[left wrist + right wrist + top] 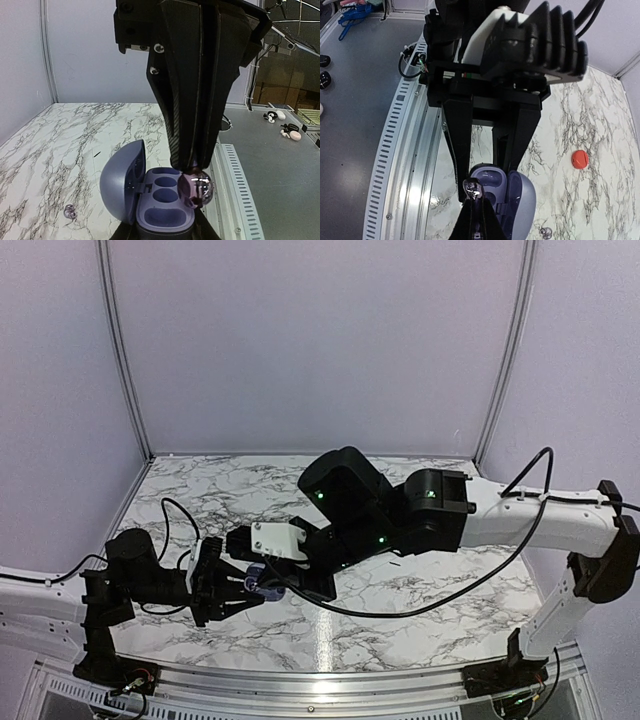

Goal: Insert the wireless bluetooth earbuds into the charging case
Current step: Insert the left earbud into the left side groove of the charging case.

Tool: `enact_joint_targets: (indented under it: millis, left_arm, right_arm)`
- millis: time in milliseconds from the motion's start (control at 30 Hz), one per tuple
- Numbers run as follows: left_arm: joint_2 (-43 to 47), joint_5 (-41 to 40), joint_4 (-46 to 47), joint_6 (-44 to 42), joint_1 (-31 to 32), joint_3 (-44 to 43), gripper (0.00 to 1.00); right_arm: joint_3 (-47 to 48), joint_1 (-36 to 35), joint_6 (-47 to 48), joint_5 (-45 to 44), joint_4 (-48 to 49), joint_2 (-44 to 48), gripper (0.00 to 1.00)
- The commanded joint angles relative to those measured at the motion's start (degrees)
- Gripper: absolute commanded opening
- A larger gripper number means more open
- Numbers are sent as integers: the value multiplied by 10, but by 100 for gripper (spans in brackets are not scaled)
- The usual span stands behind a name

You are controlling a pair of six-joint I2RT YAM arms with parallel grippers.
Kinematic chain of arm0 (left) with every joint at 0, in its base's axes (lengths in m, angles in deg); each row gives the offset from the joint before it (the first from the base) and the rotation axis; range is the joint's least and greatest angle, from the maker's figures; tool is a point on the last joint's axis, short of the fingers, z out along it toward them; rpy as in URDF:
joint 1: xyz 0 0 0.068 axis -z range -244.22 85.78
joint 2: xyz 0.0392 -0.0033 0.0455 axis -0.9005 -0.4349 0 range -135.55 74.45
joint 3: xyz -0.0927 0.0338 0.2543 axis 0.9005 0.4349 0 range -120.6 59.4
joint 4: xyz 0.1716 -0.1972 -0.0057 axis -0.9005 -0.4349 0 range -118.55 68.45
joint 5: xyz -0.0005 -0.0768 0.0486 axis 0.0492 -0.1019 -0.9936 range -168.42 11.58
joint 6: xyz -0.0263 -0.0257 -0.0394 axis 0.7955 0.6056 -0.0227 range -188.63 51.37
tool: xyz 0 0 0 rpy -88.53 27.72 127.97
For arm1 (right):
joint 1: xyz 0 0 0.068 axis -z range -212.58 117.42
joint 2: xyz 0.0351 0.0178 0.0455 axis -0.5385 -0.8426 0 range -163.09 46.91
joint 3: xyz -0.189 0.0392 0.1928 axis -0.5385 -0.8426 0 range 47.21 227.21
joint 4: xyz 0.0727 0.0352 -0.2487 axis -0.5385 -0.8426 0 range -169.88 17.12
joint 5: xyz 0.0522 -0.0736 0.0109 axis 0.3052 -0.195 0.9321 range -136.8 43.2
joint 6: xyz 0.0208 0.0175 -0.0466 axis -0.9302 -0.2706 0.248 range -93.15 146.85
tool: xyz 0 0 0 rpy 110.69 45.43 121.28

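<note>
From above, the left gripper (pixel 245 590) clamped the open charging case (pixel 263 580). Its wrist view had the right gripper (pixel 192 167) pinching a silvery earbud (pixel 196 189) over the case's sockets. The right wrist view showed a second earbud (pixel 546 232) on the marble table (pixel 600 200).

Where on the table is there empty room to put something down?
Bare marble lies along the back wall, left of the right arm, and at the front right between the looping cable and the metal rail. It is crowded front left: the left gripper holds the open charging case, the right gripper an earbud at its rim.
</note>
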Motion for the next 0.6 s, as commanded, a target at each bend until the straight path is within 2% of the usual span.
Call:
enact_joint_targets:
  millis: [0, 567]
  left_arm:
    - [-6, 9, -3, -8, 5, -16, 0]
    - [-12, 10, -3, -12, 7, -18, 0]
  right_arm:
    - [44, -10, 9, -36, -37, -10, 0]
    - [78, -28, 17, -95, -74, -52, 0]
